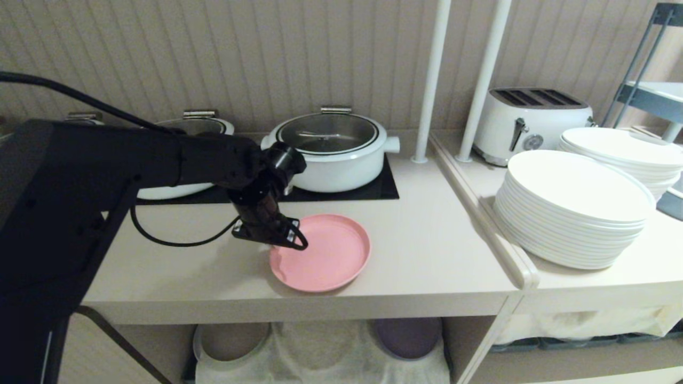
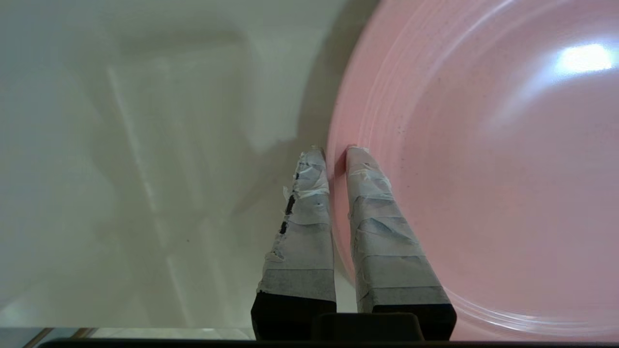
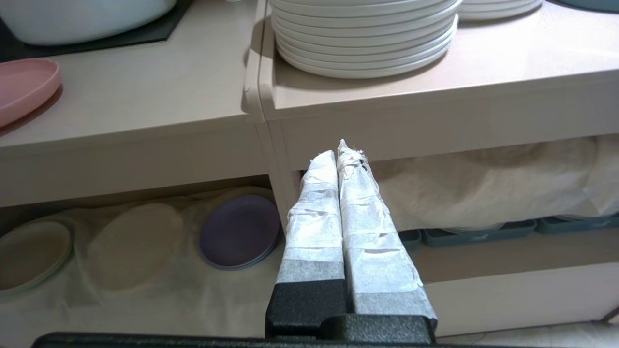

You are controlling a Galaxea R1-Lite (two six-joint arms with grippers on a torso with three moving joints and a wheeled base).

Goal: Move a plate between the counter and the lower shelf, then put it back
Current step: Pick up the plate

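Note:
The pink plate (image 1: 331,256) lies flat on the counter (image 1: 427,256), near its front edge. My left gripper (image 1: 299,242) reaches down over the plate's left rim. In the left wrist view the left gripper (image 2: 337,152) is shut on the plate (image 2: 483,169): one taped finger stands inside the rim, the other outside over the counter (image 2: 145,169). My right gripper (image 3: 338,152) hangs shut and empty, low in front of the cabinet, with the plate (image 3: 24,82) far off. The lower shelf (image 1: 320,352) with its white cloth (image 3: 145,290) sits under the counter.
A purple plate (image 1: 408,336) and a beige plate (image 1: 229,338) lie on the lower shelf. A white pot (image 1: 333,149) stands on the black hob behind the pink plate. Stacks of white plates (image 1: 576,208) and a toaster (image 1: 533,122) fill the side ledge at the right.

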